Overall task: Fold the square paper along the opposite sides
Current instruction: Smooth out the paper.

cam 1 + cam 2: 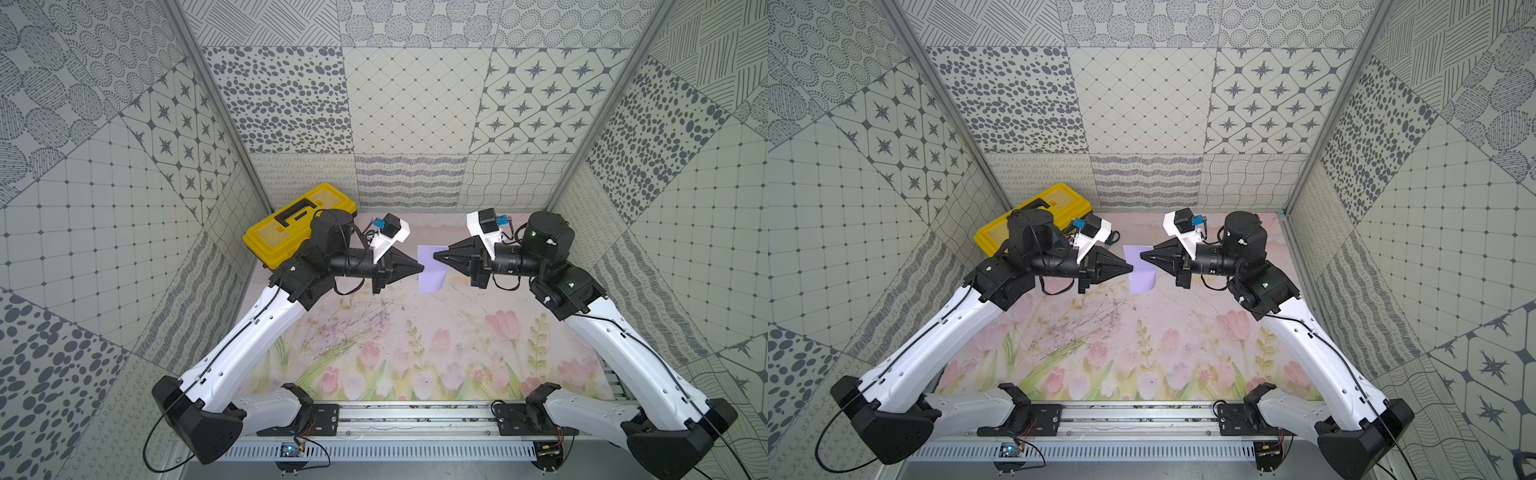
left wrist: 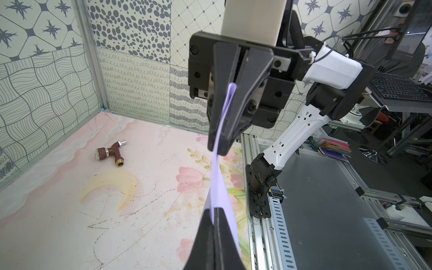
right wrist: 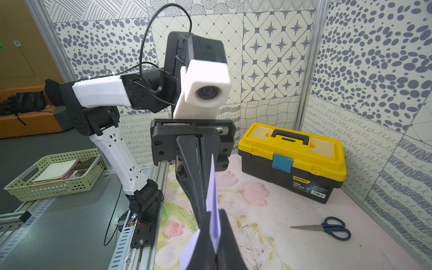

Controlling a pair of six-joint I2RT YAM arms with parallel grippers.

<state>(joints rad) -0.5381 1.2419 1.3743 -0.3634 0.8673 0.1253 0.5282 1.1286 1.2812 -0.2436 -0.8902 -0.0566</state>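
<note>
The square paper (image 1: pixel 432 279) (image 1: pixel 1142 279) is pale lavender and hangs above the floral table mat, between my two grippers at the back middle. It looks like a narrow sheet with two layers lying together. My left gripper (image 1: pixel 422 269) (image 1: pixel 1131 268) is shut on its left edge. My right gripper (image 1: pixel 435 254) (image 1: pixel 1141 255) is shut on its right edge, a little farther back. The left wrist view shows the paper (image 2: pixel 218 184) edge-on, running from my left gripper (image 2: pixel 214 209) to the right one. In the right wrist view the paper (image 3: pixel 213 184) sits between the pads of my right gripper (image 3: pixel 215 216).
A yellow and black toolbox (image 1: pixel 291 232) (image 3: pixel 292 154) stands at the back left. Scissors (image 3: pixel 327 228) lie on the mat near it. A brown tap fitting (image 2: pixel 112 153) lies toward the back right. A green basket (image 3: pixel 53 173) sits off the table.
</note>
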